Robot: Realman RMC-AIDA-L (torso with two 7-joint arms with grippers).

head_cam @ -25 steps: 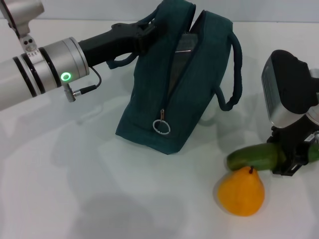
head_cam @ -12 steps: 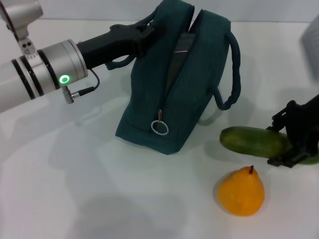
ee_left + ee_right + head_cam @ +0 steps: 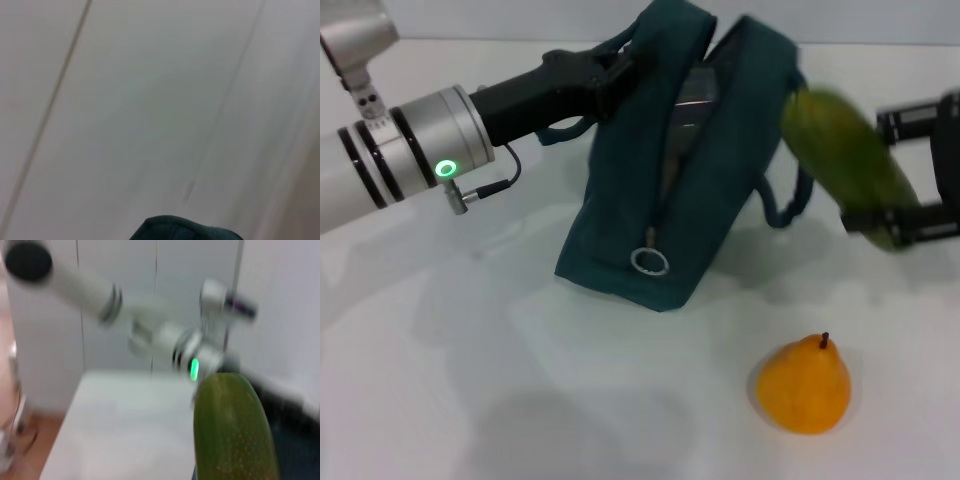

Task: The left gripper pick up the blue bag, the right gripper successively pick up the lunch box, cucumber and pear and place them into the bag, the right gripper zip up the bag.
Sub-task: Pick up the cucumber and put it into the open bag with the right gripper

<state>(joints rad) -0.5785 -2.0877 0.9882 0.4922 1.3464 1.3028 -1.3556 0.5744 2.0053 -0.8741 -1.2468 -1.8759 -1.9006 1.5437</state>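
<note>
Left gripper (image 3: 605, 80) clenched on blue bag (image 3: 690, 160); lunch box (image 3: 692, 95) apparently inside. Right gripper (image 3: 905, 170) grasping cucumber (image 3: 845, 160) just right of the bag; pear (image 3: 805, 385) and zipping remain.

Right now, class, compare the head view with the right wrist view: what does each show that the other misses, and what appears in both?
Only the head view shows the pear on the table, the blue bag with its zipper ring, and the right gripper. Only the right wrist view shows the wall panels behind. Both show the cucumber held aloft and the left arm reaching to the bag.
</note>
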